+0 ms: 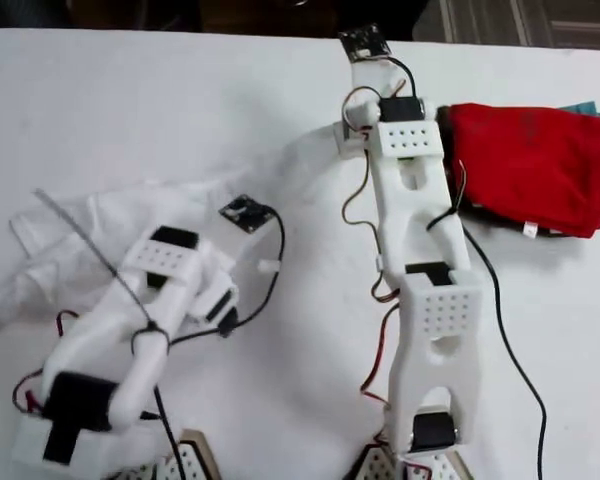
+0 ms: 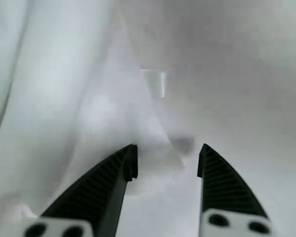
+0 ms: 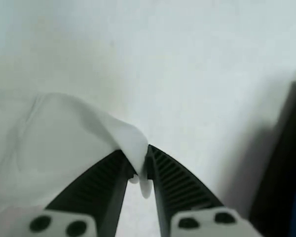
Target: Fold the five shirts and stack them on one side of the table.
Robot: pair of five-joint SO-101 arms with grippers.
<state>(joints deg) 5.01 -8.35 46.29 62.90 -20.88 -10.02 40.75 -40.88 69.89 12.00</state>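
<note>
The right hand (image 3: 138,159) clenches a corner of the crumpled white fabric shirt (image 1: 90,230), spread left of centre on the white tabletop (image 1: 130,90); the left hand (image 2: 167,153) hangs released above it. A clean fold likely needs a second, matching pinch, then an even pull.

The white table (image 1: 130,110) spans the high view. Beyond the table's far edge lies dark floor (image 1: 230,12) and, at 1 corner, possibly a grey striped mat (image 1: 520,20).
</note>
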